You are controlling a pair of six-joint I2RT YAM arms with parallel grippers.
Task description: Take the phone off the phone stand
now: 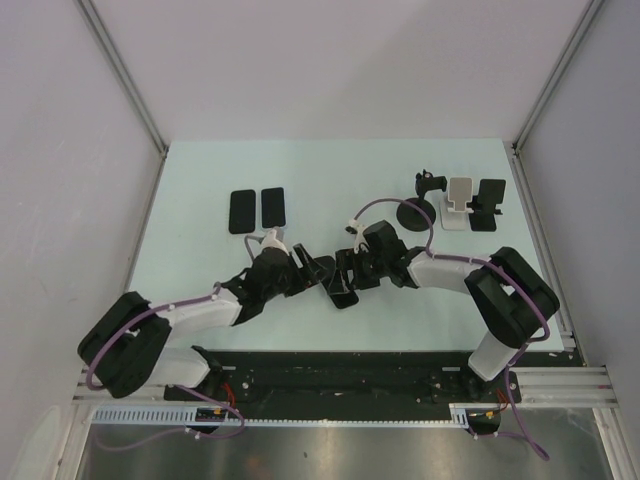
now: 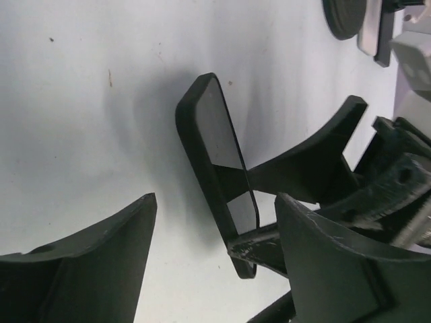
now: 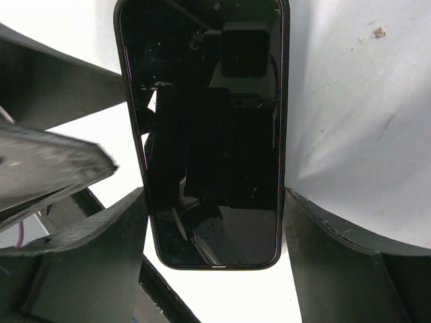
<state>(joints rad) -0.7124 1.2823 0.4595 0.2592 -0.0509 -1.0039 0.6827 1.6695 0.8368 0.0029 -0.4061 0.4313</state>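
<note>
while right gripper (image 3: 212, 202) clamps the phone (image 3: 212, 134) by its long edges and left gripper (image 2: 215, 198) stands apart either side of it, probably seat left squarely before right lets go.

Phone (image 3: 212, 134): glossy black, unpatterned. Counter (image 1: 200, 180): pale mint, few dark specks. Phone stand (image 1: 461, 190): white. Two flat slabs (image 1: 243, 210): black. Round base (image 1: 413, 213): black. Cables (image 1: 372, 205): lilac. Arm shells (image 1: 440, 272): white and black. Walls (image 1: 330, 70): pale grey.

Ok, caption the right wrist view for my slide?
Screen toward the camera, the black phone sits clamped by its lower sides in the right gripper, white table behind.
</note>
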